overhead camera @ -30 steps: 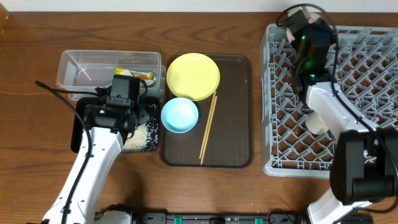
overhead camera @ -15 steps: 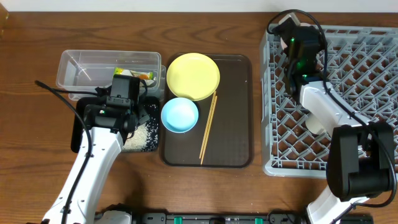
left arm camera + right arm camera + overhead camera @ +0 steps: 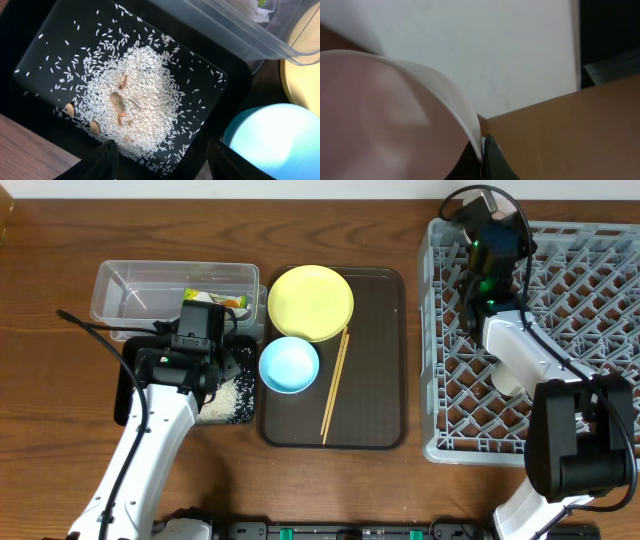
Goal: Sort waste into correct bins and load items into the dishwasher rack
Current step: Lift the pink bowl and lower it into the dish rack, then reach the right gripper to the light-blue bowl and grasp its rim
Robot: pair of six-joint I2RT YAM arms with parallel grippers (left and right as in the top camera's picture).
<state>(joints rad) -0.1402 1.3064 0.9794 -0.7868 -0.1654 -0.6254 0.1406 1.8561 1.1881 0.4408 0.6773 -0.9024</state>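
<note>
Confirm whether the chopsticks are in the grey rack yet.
No, the chopsticks lie on the brown serving tray, right of the light blue bowl.

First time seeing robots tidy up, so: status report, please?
Left gripper open over rice in black tray. Right gripper shut on white bowl at dishwasher rack. Nothing in the way visible.

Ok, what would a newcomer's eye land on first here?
The big grey rack fills the right side, the right claw pinching the rim of a white bowl. Mid-table, a yellow plate and light blue bowl sit on the brown tray; left, rice lies heaped in the black tray.
</note>
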